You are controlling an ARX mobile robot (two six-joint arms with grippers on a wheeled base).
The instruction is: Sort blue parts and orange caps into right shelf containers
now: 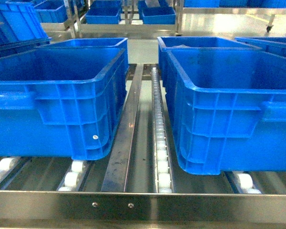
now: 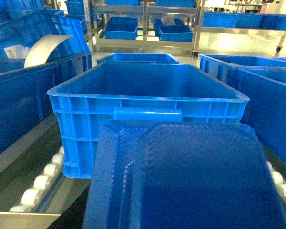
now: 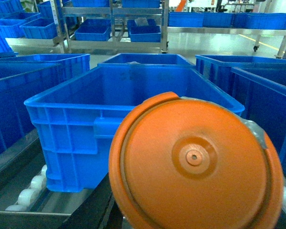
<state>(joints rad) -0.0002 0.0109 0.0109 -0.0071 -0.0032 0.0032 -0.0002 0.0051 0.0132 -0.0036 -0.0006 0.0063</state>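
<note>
Head: crates (image 1: pixel 57 95) only | left wrist: blue part (image 2: pixel 190 181) | right wrist: orange cap (image 3: pixel 195 162) | end effectors' grip: cannot tell

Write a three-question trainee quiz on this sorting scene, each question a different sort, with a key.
1. True or false: the orange cap already lies inside a crate.
2. In the head view, what runs between the left crate and the right crate? A) a cable B) a roller track C) a belt
3. Which wrist view shows the blue part up close?

Key: 1 false; 2 B; 3 left.
</note>
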